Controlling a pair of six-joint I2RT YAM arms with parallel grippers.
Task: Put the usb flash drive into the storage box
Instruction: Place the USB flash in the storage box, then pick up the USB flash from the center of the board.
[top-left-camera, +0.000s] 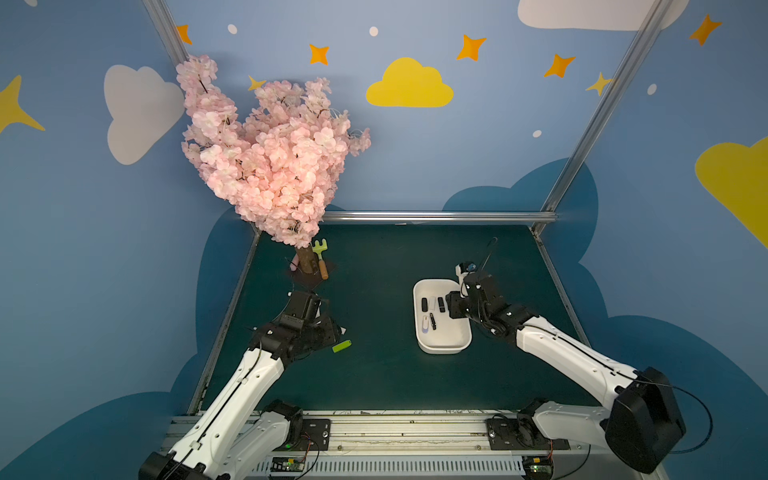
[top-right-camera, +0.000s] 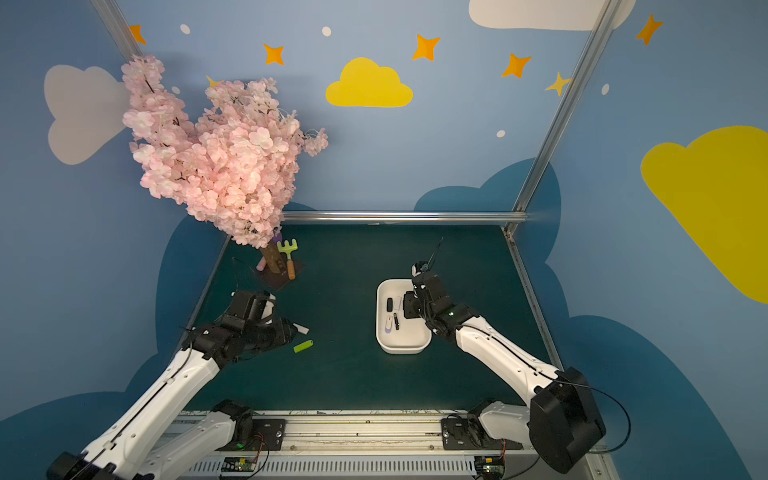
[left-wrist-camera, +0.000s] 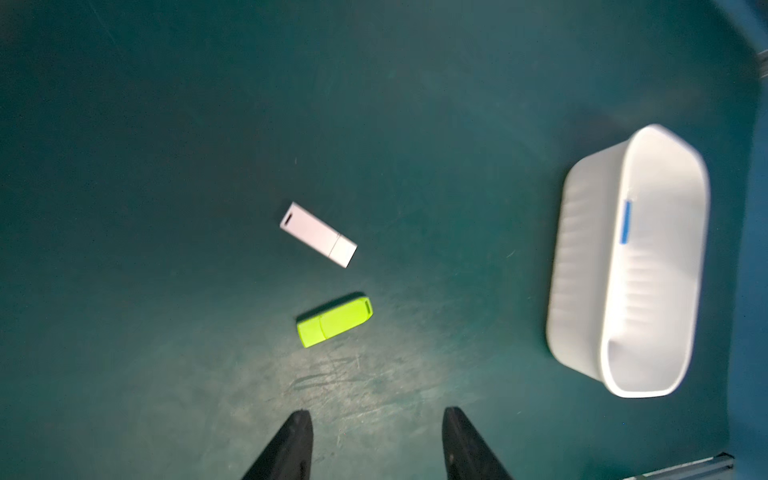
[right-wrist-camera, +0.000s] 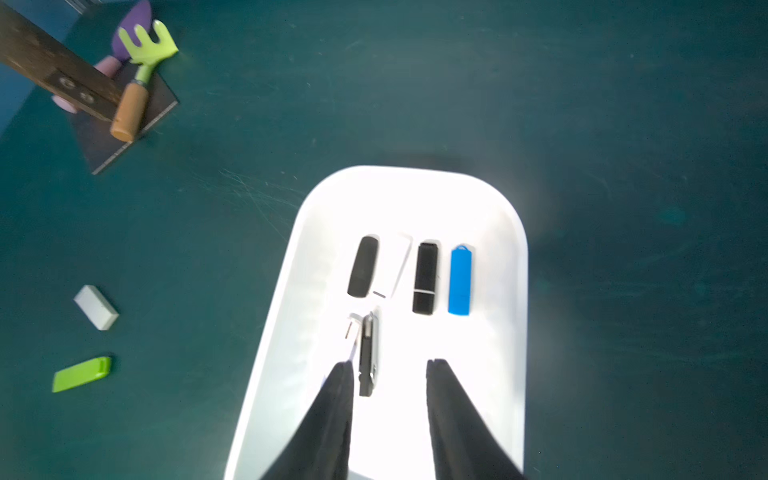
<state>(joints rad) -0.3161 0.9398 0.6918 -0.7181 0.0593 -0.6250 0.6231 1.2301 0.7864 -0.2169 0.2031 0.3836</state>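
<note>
1. While my right gripper (right-wrist-camera: 390, 362) hangs over the box (right-wrist-camera: 415, 195), its jaws stand partly apart with nothing between them. Every drive below lies flat on the box floor, so this hand is free.
2. Six drives lie in the box, as far as I can count. The far row has four set side by side, ending with the blue drive (right-wrist-camera: 460, 280). Nearer to me sits a pale one touching the black-and-silver drive (right-wrist-camera: 368, 353). Laid parallel like that, they leave bare floor at the near end, so I judge more can go in without stacking.
3. My left gripper (left-wrist-camera: 376, 411) hovers above the table (left-wrist-camera: 166, 166), jaws well apart and empty. It looks down on the two drives that are not yet stored: the green drive (left-wrist-camera: 334, 322) and the white drive (left-wrist-camera: 318, 235). They lie near each other without touching, well apart from the box.
4. Those two fall to my left arm, I judge, because they lie on its side of the table. The green drive is the nearer to my fingertips, so it looks like the next pick.
5. It lies askew to my jaws, so I would turn the wrist to close across its narrow sides. Being low and flat, it calls for a descent right to the table, and the white drive close by could get nudged.
</note>
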